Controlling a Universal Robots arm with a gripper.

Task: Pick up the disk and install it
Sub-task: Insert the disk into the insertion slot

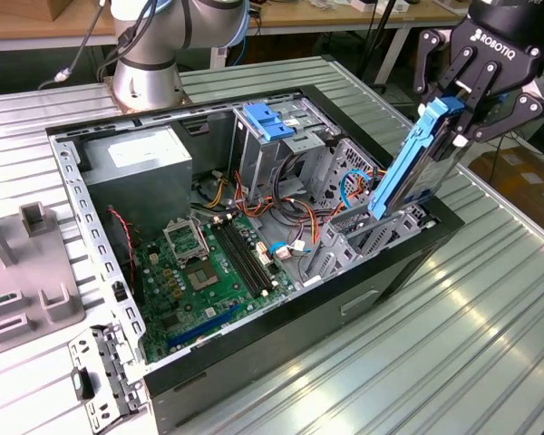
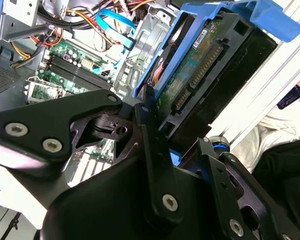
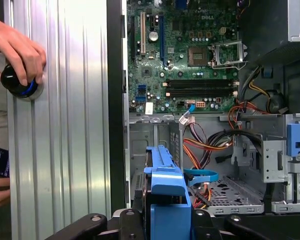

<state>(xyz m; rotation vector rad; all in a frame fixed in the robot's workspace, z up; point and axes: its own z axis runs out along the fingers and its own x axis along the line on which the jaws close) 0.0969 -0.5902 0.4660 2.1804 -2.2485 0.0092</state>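
Blue-railed disk [image 1: 406, 168] tilted in the claw [image 1: 453, 116]; label side hidden

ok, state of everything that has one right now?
disk: held tilted, lower end at the drive cage
end effector: shut on the disk
computer case: lying flat, side open
memory slots: empty
hand: gripping a black knob
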